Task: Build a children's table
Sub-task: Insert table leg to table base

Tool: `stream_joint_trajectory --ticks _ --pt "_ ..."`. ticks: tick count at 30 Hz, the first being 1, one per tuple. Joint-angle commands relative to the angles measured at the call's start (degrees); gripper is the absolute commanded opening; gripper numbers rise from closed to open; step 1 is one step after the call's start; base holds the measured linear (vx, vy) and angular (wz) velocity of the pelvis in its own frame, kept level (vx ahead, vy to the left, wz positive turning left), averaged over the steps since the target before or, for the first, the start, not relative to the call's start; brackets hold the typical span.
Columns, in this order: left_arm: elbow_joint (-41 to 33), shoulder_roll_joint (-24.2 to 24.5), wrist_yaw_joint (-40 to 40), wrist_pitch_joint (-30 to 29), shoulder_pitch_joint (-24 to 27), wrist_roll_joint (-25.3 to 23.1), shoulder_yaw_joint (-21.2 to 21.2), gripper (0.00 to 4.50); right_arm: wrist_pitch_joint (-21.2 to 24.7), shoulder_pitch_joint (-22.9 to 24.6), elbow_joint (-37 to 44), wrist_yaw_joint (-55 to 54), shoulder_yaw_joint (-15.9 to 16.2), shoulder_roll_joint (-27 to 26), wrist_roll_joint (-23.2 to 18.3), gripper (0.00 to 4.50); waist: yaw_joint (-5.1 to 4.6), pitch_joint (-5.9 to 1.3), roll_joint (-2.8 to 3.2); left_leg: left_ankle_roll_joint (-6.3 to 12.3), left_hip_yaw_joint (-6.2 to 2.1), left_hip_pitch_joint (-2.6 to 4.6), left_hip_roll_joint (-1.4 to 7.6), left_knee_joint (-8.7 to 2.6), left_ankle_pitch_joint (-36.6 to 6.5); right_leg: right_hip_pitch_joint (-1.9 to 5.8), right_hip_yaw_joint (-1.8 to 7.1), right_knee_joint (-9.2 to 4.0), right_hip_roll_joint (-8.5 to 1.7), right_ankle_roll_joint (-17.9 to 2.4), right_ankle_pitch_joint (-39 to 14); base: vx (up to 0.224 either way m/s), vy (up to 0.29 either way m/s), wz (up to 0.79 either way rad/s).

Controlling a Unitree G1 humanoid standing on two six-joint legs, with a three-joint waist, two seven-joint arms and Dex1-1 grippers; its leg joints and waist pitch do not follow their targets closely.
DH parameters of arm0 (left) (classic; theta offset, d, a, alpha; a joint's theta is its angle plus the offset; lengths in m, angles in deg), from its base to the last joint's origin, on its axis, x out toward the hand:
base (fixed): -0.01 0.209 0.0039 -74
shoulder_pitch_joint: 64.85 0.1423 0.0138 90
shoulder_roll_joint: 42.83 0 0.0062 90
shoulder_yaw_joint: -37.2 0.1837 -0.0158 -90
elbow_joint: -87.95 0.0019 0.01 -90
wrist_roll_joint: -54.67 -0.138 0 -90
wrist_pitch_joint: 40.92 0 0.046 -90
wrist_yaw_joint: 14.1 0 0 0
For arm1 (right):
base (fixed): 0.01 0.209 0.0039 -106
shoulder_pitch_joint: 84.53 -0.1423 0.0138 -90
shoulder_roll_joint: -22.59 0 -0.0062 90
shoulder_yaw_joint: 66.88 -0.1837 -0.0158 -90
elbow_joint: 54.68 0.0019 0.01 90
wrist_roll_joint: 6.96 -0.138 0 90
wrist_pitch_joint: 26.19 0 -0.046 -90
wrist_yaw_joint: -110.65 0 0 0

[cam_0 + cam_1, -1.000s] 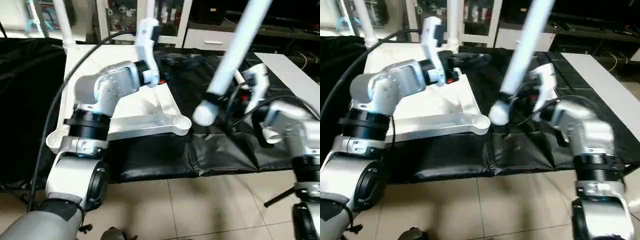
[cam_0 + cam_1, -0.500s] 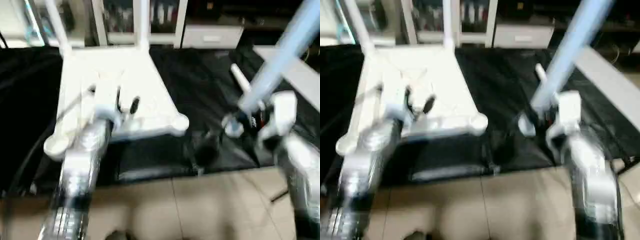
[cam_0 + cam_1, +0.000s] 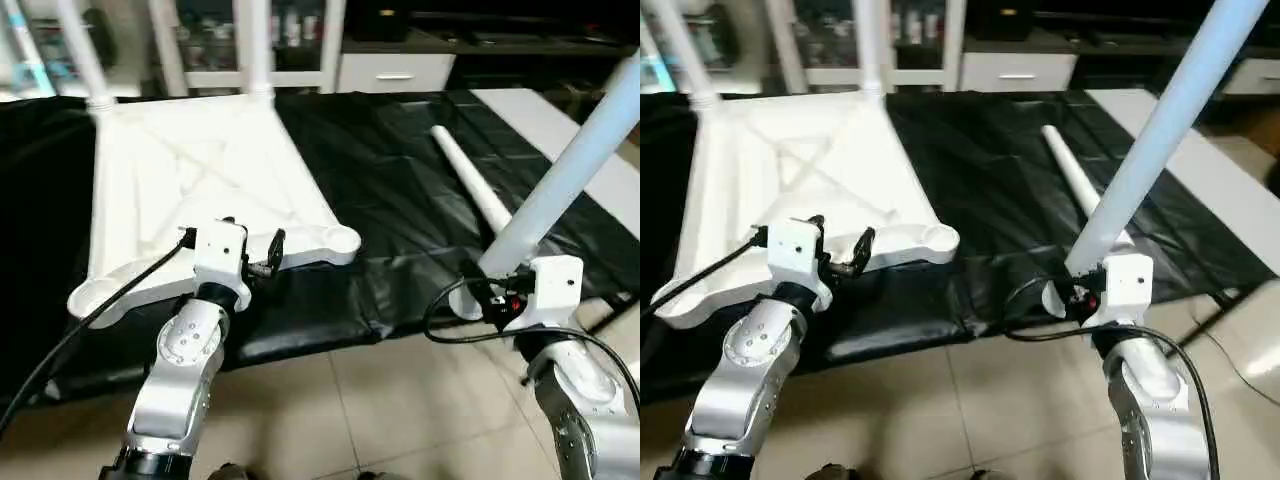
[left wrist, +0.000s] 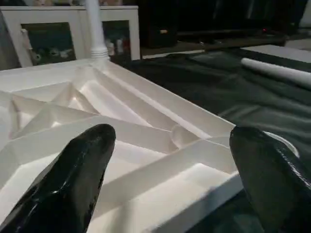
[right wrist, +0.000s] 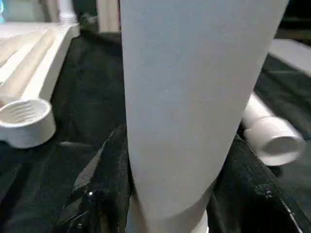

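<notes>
tabletop upside down on black sheet, near edge by floor | left pincer spread, empty, over near rim | right pincer pinching tilted leg off sheet's front edge | loose leg behind, open sheet around

Setting: I read it as an indoor lab or demo room. Beige tiled floor at 6 o'clock; black plastic sheeting spread across a raised table; white cabinet with glass doors at 12 o'clock; white drawer unit beside it.
</notes>
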Motion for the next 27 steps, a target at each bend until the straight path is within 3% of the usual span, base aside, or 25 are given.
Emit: stream_joint_trajectory --ticks 1,2,3,4,5,6,7,8,9,10,11,12,13,14,15,16,18,19,20,21,22,23,24,25,27 --pt "-0.07 -0.3 0.6 0.57 0.26 -0.7 -0.25 4.24 -1.34 -0.69 -0.3 0.18 -0.48 0.06 0.31 1.86 -0.68 -2.72 0.21 -3.03 -1.54 3.23 0.33 -5.12 -40.01 1.27 -1.04 -6.47 -0.94 0.87 -38.49 0.0 0.0 0.0" --pt "-0.24 -0.27 0.62 0.87 0.3 -0.64 -0.28 4.24 -2.06 -0.92 -0.65 0.56 -0.31 0.16 0.4 1.86 -0.84 -2.52 0.51 -3.12 -1.72 3.7 0.46 -5.3 -41.97 1.47 -1.64 -6.8 -0.69 0.96 -39.26 -0.04 0.037 -0.21" --pt "-0.31 -0.19 0.72 0.95 0.27 -0.52 -0.1 4.24 -2.36 -1.02 -0.68 0.57 -0.23 0.21 0.25 1.86 -1.52 -1.69 1.16 -3.02 -2.16 4.51 1.03 -6.38 -47.83 2.64 -3.99 -7.55 0.47 1.34 -39.33 0.0 0.0 0.0" --pt "-0.33 -0.13 0.75 1.12 0.22 -0.45 0.09 4.24 -2.56 -1.09 -0.67 0.55 -0.18 0.23 0.12 1.86 -0.74 -0.79 2.47 -3.18 -1.54 1.99 3.34 -11.49 -57.09 6.94 -5.18 0.7 1.83 -1.65 -28.69 -0.078 0.034 -0.11" --pt "-0.34 -0.03 0.71 1.13 0.11 -0.47 0.44 4.24 -2.75 -1.19 -0.58 0.61 0.06 0.34 0.09 1.86 3.73 -0.93 2.75 -3.4 2.31 -1.52 2.59 -12.85 -62.02 9.56 -5.63 9.13 2.01 -3.53 -15.72 -0.056 -0.025 0.05" --pt "-0.34 -0.03 0.71 1.13 0.11 -0.47 0.45 4.24 -2.76 -1.19 -0.58 0.61 0.07 0.35 0.1 1.86 4.14 -0.79 2.43 -1.65 3.09 -0.89 3.37 -12.94 -59.69 9.32 -3.7 10.8 1.72 -3.08 -18.56 -0.056 -0.025 0.05" --pt "-0.32 -0.1 0.74 1.11 0.05 -0.68 0.62 4.24 -3.2 -1.19 -0.63 0.46 0.27 0.53 0.3 1.86 3.25 -2.26 -2.24 -0.93 2.87 5.19 2.49 -3.61 -44.36 5.04 2.83 3.54 -1.58 1.24 -49.62 0.101 -0.152 0.08" --pt "-0.31 -0.13 0.75 1.11 0.04 -0.74 0.63 4.24 -3.32 -1.18 -0.65 0.4 0.31 0.57 0.35 1.86 3.79 0.26 -2.0 -0.31 2.02 8.54 0.07 8.34 -30.58 -1.49 4.32 -9.5 -9.61 -1.3 -72.23 0.187 -0.085 -0.07" --pt "-0.23 -0.23 0.68 1.08 -0.11 -0.81 0.63 4.24 -3.35 -1.28 -0.71 0.34 0.25 0.52 0.17 1.86 4.54 -1.21 -1.79 5.0 -3.34 0.14 -3.33 10.34 -11.83 7.99 9.76 -6.54 -8.55 -6.53 -68.46 0.187 -0.085 -0.07" --pt "-0.15 -0.34 0.59 1.04 -0.26 -0.89 0.57 4.24 -3.38 -1.41 -0.81 0.31 0.23 0.49 0.1 1.86 5.69 -0.85 -2.22 4.84 -3.72 -1.45 -3.36 8.77 -10.75 10.41 9.4 -5.98 -7.99 -6.85 -62.71 0.113 0.02 0.22" --pt "-0.05 -0.43 0.47 1.03 -0.42 -0.94 0.49 4.24 -3.52 -1.36 -0.79 0.29 0.22 0.47 0.07 1.86 6.82 -1.34 -0.54 4.59 -3.04 2.36 -1.6 3.81 -14.22 8.52 8.37 -4.43 -4.8 -9.71 -47.25 0.038 0.006 0.54" --pt "0.06 -0.46 0.38 1.02 -0.58 -0.92 0.39 4.24 -3.58 -1.25 -0.73 0.25 0.23 0.42 0.08 1.86 5.68 -2.84 1.34 4.18 -1.96 7.12 -0.59 -1.28 -14.72 7.8 4.06 -2.1 -0.98 -14.26 -27.48 0.038 0.006 0.54" --pt "0.17 -0.45 0.34 1.08 -0.69 -0.89 0.34 4.24 -3.79 -1.09 -0.73 0.23 0.27 0.4 0.1 1.86 3.08 -3.44 2.01 9.07 -4.83 12.09 2.91 -4.23 -18.23 3.34 1.57 2.58 1.91 -15.78 -13.91 0.019 -0.005 0.38" --pt "0.27 -0.45 0.33 1.1 -0.82 -0.89 0.36 4.24 -3.99 -0.89 -0.71 0.26 0.3 0.39 0.1 1.86 1.94 -3.68 2.4 11.89 -6.83 13.33 5.12 -4.83 -18.46 1.98 0.93 4.48 1.21 -14.5 -11.17 0.052 0.011 0.16" --pt "0.49 -0.35 0.36 1.18 -1.06 -0.82 0.49 4.24 -4.24 -0.76 -0.81 0.25 0.3 0.31 0.11 1.86 0.96 -3.73 2.52 18.03 -8.53 13.38 6.6 -4.98 -16.62 0.75 0.64 6.23 -0.11 -9.68 -8.42 0.052 0.011 0.16" --pt "0.57 -0.36 0.36 1.23 -1.17 -0.88 0.57 4.24 -4.34 -0.7 -0.9 0.15 0.35 0.35 0.05 1.86 0.54 -4.2 1.93 23.2 -8.03 13.38 5.75 -3.69 -11.87 0.0 0.85 5.84 -1.3 -6.19 -4.83 0.114 0.02 0.07" --pt "0.78 -0.39 0.28 1.36 -1.46 -1.02 0.76 4.24 -4.5 -0.58 -0.93 0.03 0.54 0.4 0.0 1.86 1.64 -3.72 -0.35 21.1 -1.4 5.86 -2.17 -0.23 -9.88 6.5 4.09 0.11 -3.32 -9.86 1.0 0.139 -0.002 0.14" --pt "0.78 -0.39 0.28 1.36 -1.46 -1.02 0.76 4.24 -4.5 -0.58 -0.93 0.03 0.54 0.4 0.0 1.86 3.1 -3.94 -1.45 17.43 -1.54 0.13 -4.94 4.1 -9.76 12.59 8.64 -2.52 -6.56 -13.87 0.87 0.151 0.013 0.16" --pt "0.93 -0.37 0.3 1.37 -1.65 -1.02 0.81 4.24 -4.5 -0.6 -0.92 0.0 0.62 0.4 0.01 1.86 4.01 -4.52 -0.87 12.74 -3.04 -2.39 -3.04 6.38 -7.26 14.5 9.61 -2.63 -8.09 -17.9 3.02 0.072 0.015 0.06" --pt "1.17 -0.35 0.3 1.38 -1.91 -0.98 0.83 4.24 -4.52 -0.7 -0.95 0.02 0.68 0.39 0.04 1.86 3.89 -4.36 -0.27 10.78 -3.57 -2.86 -2.26 5.44 -5.34 14.26 8.27 -2.16 -6.93 -18.75 4.44 0.133 0.04 0.08" --pt "1.39 -0.37 0.34 1.4 -2.14 -0.94 0.81 4.24 -4.49 -0.84 -1.02 0.02 0.68 0.39 0.02 1.86 2.95 -4.64 1.35 8.79 -3.54 -1.73 -1.55 1.22 0.54 13.23 3.86 -0.55 -2.18 -16.87 6.22 0.132 0.06 0.01" --pt "1.5 -0.48 0.43 1.39 -2.26 -0.97 0.76 4.24 -4.57 -0.92 -1.17 0.17 0.78 0.56 -0.07 1.86 0.54 -4.51 2.72 13.5 -5.99 2.9 0.25 -1.59 4.2 9.56 -0.39 2.29 2.26 -12.19 1.54 0.226 0.064 -0.02" --pt "1.54 -0.51 0.45 1.38 -2.29 -0.98 0.74 4.24 -4.64 -0.96 -1.26 0.25 0.86 0.66 -0.11 1.86 -1.04 -5.34 3.77 19.68 -9.12 7.98 2.17 -1.59 6.89 5.28 -1.74 5.2 3.12 -9.47 -2.84 0.165 0.039 -0.04" --pt "1.51 -0.6 0.59 1.37 -2.31 -1.02 0.68 4.24 -4.66 -1.14 -1.49 0.47 1.03 0.88 -0.13 1.86 -2.53 -6.0 3.04 30.14 -13.22 12.91 6.16 -1.51 7.56 -0.33 -1.1 8.66 1.15 -3.83 -12.88 0.153 0.004 -0.02" --pt "1.58 -0.77 0.8 1.37 -2.47 -1.08 0.57 4.24 -4.72 -1.64 -1.96 0.88 1.23 1.19 -0.15 1.86 -2.07 -5.18 2.21 32.41 -11.29 10.28 5.87 -1.93 9.2 -1.98 -0.31 10.47 -0.03 2.02 -9.82 0.093 0.004 0.01"
